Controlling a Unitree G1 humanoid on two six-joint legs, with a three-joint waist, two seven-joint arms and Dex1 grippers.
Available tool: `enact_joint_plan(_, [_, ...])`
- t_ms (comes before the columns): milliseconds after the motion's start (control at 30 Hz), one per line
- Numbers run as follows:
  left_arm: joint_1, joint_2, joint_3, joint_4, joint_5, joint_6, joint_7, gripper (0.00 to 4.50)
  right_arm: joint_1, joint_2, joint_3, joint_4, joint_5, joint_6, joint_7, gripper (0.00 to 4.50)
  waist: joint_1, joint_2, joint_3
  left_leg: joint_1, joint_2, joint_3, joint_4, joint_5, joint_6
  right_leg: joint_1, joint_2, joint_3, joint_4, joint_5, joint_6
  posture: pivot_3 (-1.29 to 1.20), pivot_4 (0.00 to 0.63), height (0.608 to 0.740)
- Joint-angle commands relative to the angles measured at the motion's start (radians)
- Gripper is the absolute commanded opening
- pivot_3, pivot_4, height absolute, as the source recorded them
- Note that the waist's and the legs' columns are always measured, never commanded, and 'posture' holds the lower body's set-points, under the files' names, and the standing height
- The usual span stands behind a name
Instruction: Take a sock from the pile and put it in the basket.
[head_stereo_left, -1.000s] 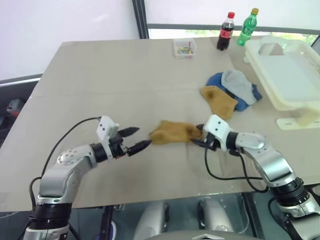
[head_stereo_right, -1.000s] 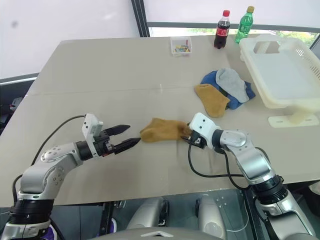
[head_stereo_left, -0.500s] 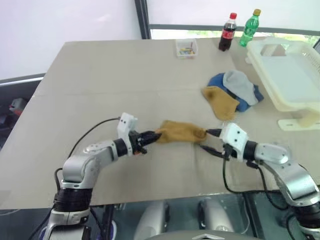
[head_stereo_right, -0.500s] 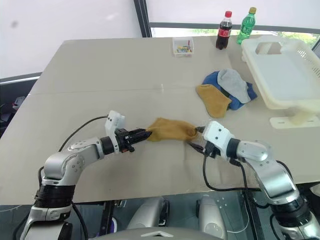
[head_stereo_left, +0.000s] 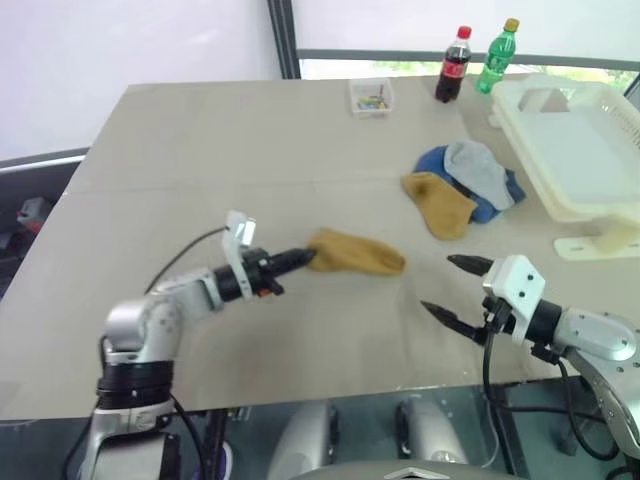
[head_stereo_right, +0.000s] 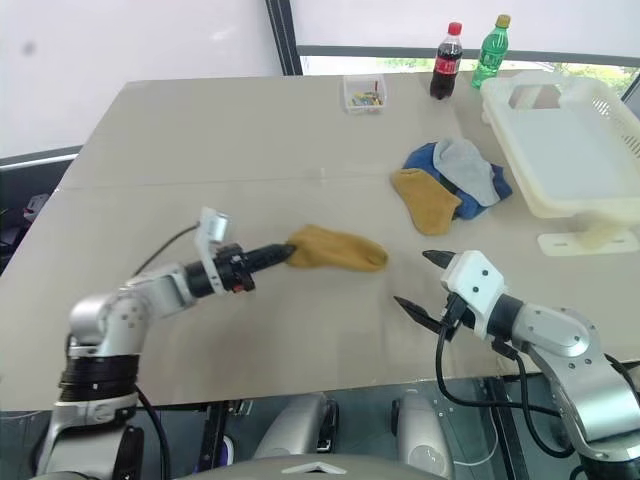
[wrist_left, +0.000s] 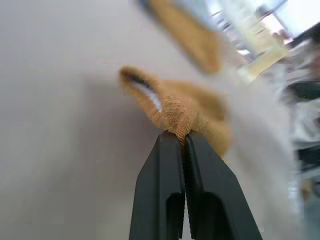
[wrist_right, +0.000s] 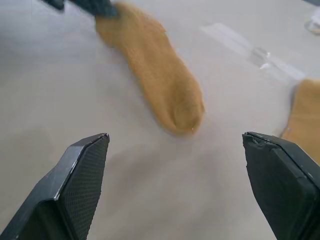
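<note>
Now my left end effector (head_stereo_left: 300, 259) has clamped the mustard sock's (head_stereo_left: 357, 252) cuff; my right end effector (head_stereo_left: 455, 290), jaws spread wide, has backed off empty.

Table (head_stereo_left: 250, 150): beige top, a seam line across it. Cola bottle (head_stereo_left: 452, 65), red cap, upright at the far edge. Green bottle (head_stereo_left: 497, 55), yellow cap, upright just beside it. Small clear box (head_stereo_left: 371, 97), near the bottles, holding what may be coloured clips.
</note>
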Motion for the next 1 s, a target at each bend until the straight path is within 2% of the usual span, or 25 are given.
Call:
enact_joint_plan(33, [-0.089,0.191,0.054,0.149,0.055,-0.126,-0.214,0.00,0.037,0.005,-0.056,-0.068,0.020,0.006,-0.037,4.43,-0.001,0.000,0.000,0.000,0.000,0.000,-0.001,0.000,0.000,0.000,0.001,0.000,0.000,0.000,0.000,0.00,0.150,0.740])
enact_joint_plan(100, [-0.161,0.290,0.028,0.214,0.071,-0.151,-0.332,0.00,0.057,0.003,-0.065,-0.075,0.023,0.002,-0.045,4.43,0.000,0.000,0.000,0.000,0.000,0.000,-0.001,0.000,-0.001,0.000,0.003,0.000,0.000,0.000,0.000,0.00,0.150,0.740])
enact_joint_plan(167, [-0.239,0.348,-0.010,0.215,0.052,-0.112,-0.421,0.00,0.066,0.001,-0.068,-0.077,0.025,0.000,-0.051,4.43,0.003,0.000,0.000,0.001,0.000,0.000,0.000,0.000,0.000,0.001,0.002,0.000,-0.001,0.000,0.000,0.00,0.150,0.740])
enact_joint_plan(233, [-0.321,0.367,-0.069,0.183,0.049,-0.059,-0.452,0.00,0.068,0.000,-0.069,-0.078,0.024,0.000,-0.058,4.43,0.011,0.000,0.000,0.001,-0.001,-0.001,0.000,0.000,0.000,0.002,0.001,-0.002,-0.002,0.000,0.000,0.00,0.150,0.740])
enact_joint_plan(367, [-0.370,0.347,-0.277,0.033,0.188,-0.050,-0.389,0.00,0.078,0.003,-0.078,-0.090,0.023,0.003,-0.077,4.43,0.008,0.000,0.000,0.000,-0.002,-0.002,0.001,0.000,0.001,0.003,0.001,-0.002,-0.003,0.000,0.000,0.00,0.150,0.740])
enact_joint_plan(467, [-0.357,0.268,-0.400,-0.046,0.244,-0.019,-0.312,0.00,0.082,0.003,-0.080,-0.100,0.021,0.011,-0.093,4.43,0.000,0.000,0.000,0.000,-0.001,-0.001,0.001,0.000,0.001,0.003,0.002,-0.001,-0.002,0.000,0.000,0.00,0.150,0.740])
enact_joint_plan(600, [-0.385,0.119,-0.618,-0.018,0.366,0.061,-0.209,0.00,0.096,0.005,-0.086,-0.124,0.018,0.028,-0.121,4.43,-0.001,0.000,0.000,0.001,0.000,-0.001,0.001,0.000,0.001,0.003,0.003,0.000,0.000,0.000,0.000,0.00,0.150,0.740])
enact_joint_plan(667, [-0.417,-0.009,-0.630,0.067,0.361,0.102,-0.158,0.00,0.111,0.010,-0.097,-0.145,0.024,0.041,-0.139,4.43,0.003,-0.001,0.001,0.001,-0.001,-0.001,0.002,0.000,0.001,0.003,0.003,0.000,0.000,0.000,0.000,0.00,0.150,0.740])
enact_joint_plan(733, [-0.430,-0.098,-0.650,0.127,0.398,0.040,-0.130,0.00,0.122,0.008,-0.103,-0.164,0.025,0.055,-0.152,4.43,0.007,-0.002,0.001,-0.001,-0.001,-0.002,0.004,-0.001,0.002,0.003,0.003,-0.001,0.001,0.000,0.000,0.00,0.150,0.740])
enact_joint_plan(867, [-0.440,-0.198,-0.646,0.171,0.409,-0.004,-0.136,0.00,0.129,0.012,-0.099,-0.192,0.033,0.086,-0.174,4.43,0.000,-0.001,0.001,0.000,-0.001,-0.002,0.004,0.000,0.001,0.003,0.002,-0.001,0.001,0.000,0.000,0.00,0.150,0.740])
enact_joint_plan(967, [-0.416,-0.202,-0.609,0.131,0.388,-0.002,-0.148,0.92,0.119,0.040,-0.086,-0.212,0.075,0.150,-0.207,4.50,-0.004,-0.001,0.000,0.000,0.000,-0.001,0.004,0.000,0.001,0.002,0.003,0.001,0.002,0.000,0.000,0.00,0.150,0.740])
enact_joint_plan(1000, [-0.407,-0.199,-0.577,0.114,0.368,0.005,-0.148,1.36,0.109,0.050,-0.077,-0.217,0.087,0.174,-0.219,4.50,-0.005,-0.001,0.000,0.001,0.000,-0.002,0.004,0.000,0.001,0.002,0.004,0.001,0.002,0.000,0.000,0.00,0.150,0.740])
